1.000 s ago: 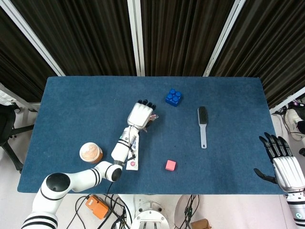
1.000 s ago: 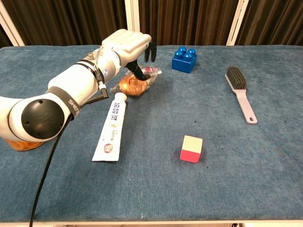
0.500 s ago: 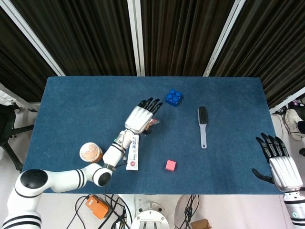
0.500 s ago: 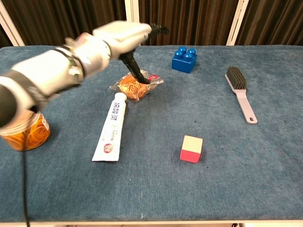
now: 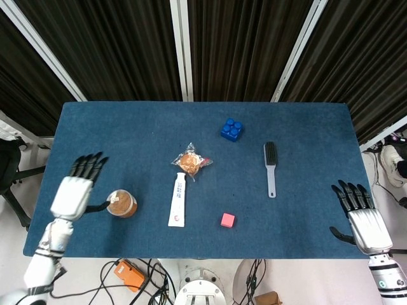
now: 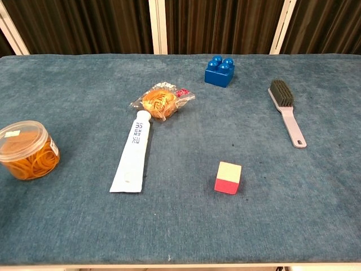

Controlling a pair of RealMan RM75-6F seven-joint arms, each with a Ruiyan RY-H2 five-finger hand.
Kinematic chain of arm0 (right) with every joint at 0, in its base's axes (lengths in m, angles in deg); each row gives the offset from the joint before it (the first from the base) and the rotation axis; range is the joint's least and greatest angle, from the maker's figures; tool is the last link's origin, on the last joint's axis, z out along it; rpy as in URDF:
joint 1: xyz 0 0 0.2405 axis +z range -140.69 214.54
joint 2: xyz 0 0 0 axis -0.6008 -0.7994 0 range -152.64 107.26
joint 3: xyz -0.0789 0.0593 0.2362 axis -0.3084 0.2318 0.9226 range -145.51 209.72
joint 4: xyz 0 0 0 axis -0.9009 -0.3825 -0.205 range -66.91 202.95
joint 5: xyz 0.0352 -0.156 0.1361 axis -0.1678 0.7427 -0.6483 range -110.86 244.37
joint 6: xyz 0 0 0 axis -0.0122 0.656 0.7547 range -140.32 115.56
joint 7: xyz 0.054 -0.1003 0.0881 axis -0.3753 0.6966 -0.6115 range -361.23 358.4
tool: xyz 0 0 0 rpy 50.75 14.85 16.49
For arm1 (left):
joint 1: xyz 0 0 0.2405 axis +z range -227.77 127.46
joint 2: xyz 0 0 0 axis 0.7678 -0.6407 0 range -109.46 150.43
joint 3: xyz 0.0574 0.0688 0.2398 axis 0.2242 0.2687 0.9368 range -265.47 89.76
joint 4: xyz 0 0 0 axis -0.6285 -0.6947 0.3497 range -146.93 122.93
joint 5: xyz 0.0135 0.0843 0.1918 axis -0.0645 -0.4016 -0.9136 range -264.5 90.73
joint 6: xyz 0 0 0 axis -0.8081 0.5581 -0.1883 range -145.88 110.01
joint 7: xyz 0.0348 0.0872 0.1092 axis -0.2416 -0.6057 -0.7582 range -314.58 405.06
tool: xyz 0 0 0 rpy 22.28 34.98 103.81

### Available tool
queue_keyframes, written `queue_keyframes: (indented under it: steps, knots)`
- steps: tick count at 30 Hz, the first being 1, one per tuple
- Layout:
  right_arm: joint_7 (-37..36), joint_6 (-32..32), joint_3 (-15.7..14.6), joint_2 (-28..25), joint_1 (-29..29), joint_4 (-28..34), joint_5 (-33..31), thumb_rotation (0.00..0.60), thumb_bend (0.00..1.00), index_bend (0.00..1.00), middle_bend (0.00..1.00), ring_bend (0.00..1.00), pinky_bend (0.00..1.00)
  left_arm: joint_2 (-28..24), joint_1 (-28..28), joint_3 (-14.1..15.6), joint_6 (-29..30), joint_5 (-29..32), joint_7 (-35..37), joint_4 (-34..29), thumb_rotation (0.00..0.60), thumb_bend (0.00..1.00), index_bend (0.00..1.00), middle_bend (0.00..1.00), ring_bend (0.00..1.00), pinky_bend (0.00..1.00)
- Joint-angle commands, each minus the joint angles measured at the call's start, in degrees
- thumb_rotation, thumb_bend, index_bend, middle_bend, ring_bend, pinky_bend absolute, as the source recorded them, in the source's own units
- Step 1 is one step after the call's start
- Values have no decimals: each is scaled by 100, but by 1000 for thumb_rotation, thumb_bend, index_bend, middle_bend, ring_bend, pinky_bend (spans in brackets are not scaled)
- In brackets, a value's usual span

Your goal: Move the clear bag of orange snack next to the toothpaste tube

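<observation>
— What's the biggest thing you see from your station?

— The dark blue cloth-covered table (image 5: 127, 133) fills the middle of my head view. My left hand (image 5: 75, 190) sits at the left edge with fingers spread, holding nothing, just beside a clear round tub of orange rubber bands (image 6: 27, 151). My right hand (image 5: 359, 216) is at the lower right, over the table's corner, fingers apart and empty too.

— And the task items?

— The white toothpaste tube (image 6: 132, 153) lies left of centre, cap pointing up the frame. The clear bag of orange snack (image 6: 161, 102) lies at the cap end, touching it or very nearly.

— Anything else?

— A grey brush with dark bristles (image 6: 286, 113) on the right, a blue studded building block (image 6: 219, 70) at upper centre, and a small red and cream cube (image 6: 228, 177) below centre.
</observation>
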Motion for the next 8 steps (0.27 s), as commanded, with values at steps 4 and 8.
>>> queue_keyframes:
  steps: [4, 8]
  knots:
    - [188, 98, -45, 124, -57, 9, 93, 600, 302, 0, 0, 0, 0, 6, 1112, 638, 876, -853, 2072, 1595, 600, 0, 0, 0, 0, 55]
    - [100, 201, -120, 85, -104, -18, 241, 600, 302, 0, 0, 0, 0, -86, 1165, 576, 847, -1024, 2436, 1649, 600, 0, 0, 0, 0, 55]
